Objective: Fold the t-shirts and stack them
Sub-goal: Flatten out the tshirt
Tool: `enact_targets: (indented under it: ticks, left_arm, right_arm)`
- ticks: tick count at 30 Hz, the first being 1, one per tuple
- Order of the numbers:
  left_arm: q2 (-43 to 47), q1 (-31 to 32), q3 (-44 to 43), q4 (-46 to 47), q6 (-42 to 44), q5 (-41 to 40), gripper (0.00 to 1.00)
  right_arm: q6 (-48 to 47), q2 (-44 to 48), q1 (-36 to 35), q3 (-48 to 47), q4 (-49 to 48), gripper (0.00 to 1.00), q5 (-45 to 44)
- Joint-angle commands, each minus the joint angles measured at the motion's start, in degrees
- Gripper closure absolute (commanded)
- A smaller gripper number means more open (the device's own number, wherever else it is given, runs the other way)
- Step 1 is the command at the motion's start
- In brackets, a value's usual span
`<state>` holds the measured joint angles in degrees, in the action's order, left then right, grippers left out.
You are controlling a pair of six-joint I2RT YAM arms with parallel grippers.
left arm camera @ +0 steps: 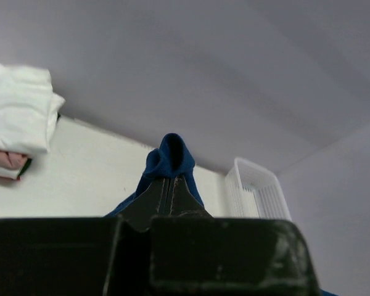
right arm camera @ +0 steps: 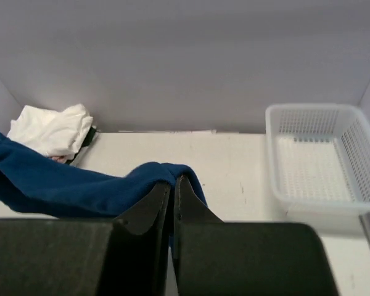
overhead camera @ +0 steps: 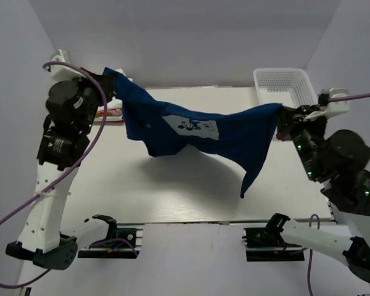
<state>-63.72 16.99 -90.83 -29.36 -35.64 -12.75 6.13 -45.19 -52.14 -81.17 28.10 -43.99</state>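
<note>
Closest to each wrist camera are the dark fingers, pressed together with blue cloth pinched between the tips. So the left gripper (left arm camera: 169,182) is clamped on one end of the navy tee (overhead camera: 246,137), and the right gripper (right arm camera: 173,182) is clamped on the other end.

The tee hangs in the air over the table (overhead camera: 142,197), stretched between the two arms. Its long axis runs from far left to right, and the left end is held a little higher and farther. The pale print (overhead camera: 194,126) faces up near the middle. One loose corner drops down at the near right; I cannot tell if it touches the table.

Both arms are raised with bent elbows, and their wrists point inward to each other. Neither arm is nearer to the cloth, because each holds an end. I think the next move is to lower both ends together, keeping the cloth tight, so it lies flat for folding.

The white tees (left arm camera: 18,111) sit in a pile at the far left corner, and the basket (right arm camera: 320,161) stands at the far right.
</note>
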Motion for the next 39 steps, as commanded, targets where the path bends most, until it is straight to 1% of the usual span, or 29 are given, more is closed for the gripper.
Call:
enact_targets:
  ticks: [1, 2, 6, 7, 9, 12, 14, 15, 17, 18, 20, 21, 22, 24, 25, 26, 27, 28, 29, 30, 31, 32, 33, 34, 35, 36, 37, 38, 39]
  left_arm:
    - [5.09, -0.29, -5.92, -2.8, 3.64, -5.26, 1.0]
    - [6.06, -0.29, -6.55, -2.8, 4.6, -5.26, 1.0]
    - [10.8, -0.29, -12.59, -3.41, 7.51, -4.56, 1.0]
    - [11.34, -0.29, -13.75, -3.42, 8.47, -3.86, 1.0]
    - [11.87, -0.29, -16.99, -3.42, 9.62, -3.34, 1.0]
    - [12.48, -0.29, -21.3, -3.42, 11.55, -0.79, 1.0]
    - [11.27, -0.29, -23.33, -2.8, 12.35, 0.44, 1.0]
    - [10.47, -0.29, -26.04, -2.8, 12.87, 1.06, 1.0]
    - [8.36, -0.29, -29.48, -3.67, 13.48, 1.68, 1.0]
    - [6.35, -0.29, -32.89, -4.38, 13.49, 1.07, 1.0]
    - [4.58, -0.29, -34.76, -4.39, 14.8, 0.54, 1.0]
    - [3.96, -0.29, -34.16, -3.6, 14.81, 0.01, 1.0]
    - [2.74, -0.29, -33.28, -3.59, 14.81, -0.6, 1.0]
    - [1.42, -0.29, -28.37, -1.41, 15.42, -1.83, 1.0]
    - [0.54, 0.23, -26.44, -0.61, 15.42, -2.62, 1.0]
    - [-1.38, 0.23, -22.24, 0.18, 15.42, -4.28, 1.0]
    - [-2.62, 0.23, -20.46, 0.19, 15.42, -5.69, 1.0]
    - [-4.03, 0.23, -18.7, 0.88, 15.42, -6.75, 1.0]
    - [-5.52, -0.55, -15.12, 0.89, 14.81, -7.63, 1.0]
    - [-8.58, -0.56, -13.08, 1.67, 14.2, -8.86, 1.0]
    - [-10.18, -0.56, -10.89, 3.25, 14.19, -8.87, 1.0]
    - [-11.85, -0.56, -6.51, 4.57, 13.67, -9.56, 1.0]
    - [-13.69, -0.56, -4.64, 5.8, 13.14, -10.18, 1.0]
    - [-18.49, -1.08, -3.14, 6.85, 13.14, -10.19, 1.0]
    - [-21.41, -1.09, -1.48, 8.17, 11.66, -10.19, 1.0]
    - [-24.66, -1.69, -1.46, 9.05, 11.64, -10.19, 1.0]
    - [-28.09, -1.7, -0.76, 10.28, 11.64, -9.32, 1.0]
    - [-35.69, -2.31, -2.5, 10.99, 11.64, -7.91, 1.0]
    - [-39.94, -3.01, -4.6, 10.47, 11.64, -6.6, 0.91]
  right_arm:
    - [-9.56, -1.3, 0.02, -10.72, -2.97, 1.0, 4.16]
    - [-9.91, -1.48, 0.19, -12.25, -0.26, 1.0, 8.35]
    - [-12.63, -4.02, 0.02, -19.98, 4.32, 1.0, 15.14]
    - [-12.9, -4.29, 0.02, -24.43, 5.55, 1.0, 17.25]
    - [-13.51, -4.9, 0.2, -28.32, 8.1, 1.0, 20.67]
    - [-13.6, -4.03, 0.2, -29.22, 8.82, 1.0, 23.41]
    - [-12.99, -2.29, 0.28, -27.65, 7.51, 1.0, 23.42]
    - [-12.99, -1.58, 0.37, -24.77, 5.85, 1.0, 23.68]
    - [-13.07, -0.52, 0.29, -23.52, 4.43, 1.0, 23.86]
    - [-13.34, -0.69, 0.37, -22.99, 4.16, 1.0, 23.69]
    - [-13.51, -1.56, 0.37, -22.98, 3.98, 1.0, 20.28]
    - [-13.69, -1.92, 0.37, -21.85, 2.94, 1.0, 19.13]
    - [-13.95, -2.09, 0.46, -21.06, 2.23, 1.0, 15.02]
    - [-13.6, -2.62, 0.11, -16.16, -1.35, 1.0, 10.96]
    - [-13.78, -2.8, 0.02, -14.39, -2.77, 1.0, 2.41]
    - [-14.39, -2.97, 0.11, -10.19, -4.44, 1.0, -1.07]
    - [-15.09, -3.41, 0.28, -5.11, -8.98, 1.0, -4.75]
    - [-17.27, -3.94, 0.37, -2.18, -14.42, 1.0, -16.1]
    - [-19.29, -4.12, 0.55, 3.33, -21.09, 1.0, -18.83]
    - [-20.62, -4.12, 0.9, 9.12, -24.63, 1.0, -20.42]
    - [-21.07, -4.64, 1.42, 11.62, -30.06, 1.0, -19.91]
    - [-19.68, -6.21, 3.17, 15.12, -32.47, 1.0, -17.91]
    - [-16.97, -7.1, 4.14, 17.77, -32.93, 1.0, -17.63]
    - [-15.2, -9.54, 5.54, 18.75, -32.84, 1.0, -17.1]
    - [-10.57, -10.87, 11.13, 20.33, -30.75, 1.0, -11.53]
    - [-6.52, -14.28, 13.44, 21.74, -29.95, 1.0, -8.34]
    - [-3.96, -19.01, 18.78, 22.1, -28.81, 1.0, -4.83]
    - [-1.93, -21.93, 23.44, 22.02, -28.89, 1.0, 6.43]
    - [-0.09, -32.05, 25.23, 19.93, -28.54, 1.0, 9.07]
